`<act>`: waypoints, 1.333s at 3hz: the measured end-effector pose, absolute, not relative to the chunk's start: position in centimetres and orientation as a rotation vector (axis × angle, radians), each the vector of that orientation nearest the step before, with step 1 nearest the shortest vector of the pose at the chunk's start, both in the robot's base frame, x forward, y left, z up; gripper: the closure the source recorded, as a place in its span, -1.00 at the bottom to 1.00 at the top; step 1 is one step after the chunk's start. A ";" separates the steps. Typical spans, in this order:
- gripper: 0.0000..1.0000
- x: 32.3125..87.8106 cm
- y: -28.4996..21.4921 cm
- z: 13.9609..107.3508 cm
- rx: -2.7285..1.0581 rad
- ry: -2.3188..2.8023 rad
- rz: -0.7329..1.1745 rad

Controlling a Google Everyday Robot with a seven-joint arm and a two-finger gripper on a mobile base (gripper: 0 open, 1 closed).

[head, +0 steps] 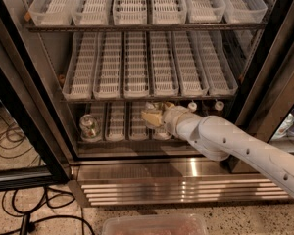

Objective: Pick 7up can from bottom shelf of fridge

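Observation:
A can (89, 126), with a shiny silver top and a greenish body, stands in the leftmost lane of the bottom shelf (117, 142) of the fridge (19, 97). My gripper (152, 115) is inside the bottom shelf, over the middle lanes. It is closed around the 7up can. My white arm (235, 143) comes in from the lower right.
Two white bottle caps (192, 105) (219, 104) show at the right of the bottom shelf, behind my arm. The upper shelves hold white slotted trays (137, 62). Below is the ribbed steel grille (176, 185). Black cables (19, 214) lie on the floor at the left, and a clear container (154, 225) lies at the bottom.

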State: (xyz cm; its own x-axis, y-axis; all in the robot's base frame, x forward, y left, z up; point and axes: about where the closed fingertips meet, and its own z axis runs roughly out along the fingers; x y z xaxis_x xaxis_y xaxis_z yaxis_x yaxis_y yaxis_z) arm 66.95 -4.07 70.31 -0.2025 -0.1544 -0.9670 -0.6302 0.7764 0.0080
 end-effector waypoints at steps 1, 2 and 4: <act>1.00 65.2 -3.3 68.8 -0.664 1.779 0.476; 1.00 60.9 -2.2 66.9 -0.758 1.832 0.505; 1.00 55.1 -0.8 67.5 -0.886 1.784 0.678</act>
State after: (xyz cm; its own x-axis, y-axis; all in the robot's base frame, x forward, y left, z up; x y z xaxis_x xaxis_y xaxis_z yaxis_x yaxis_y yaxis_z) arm 55.06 -0.84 67.53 -0.2407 -0.2609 -0.9349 -0.8158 0.5762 0.0493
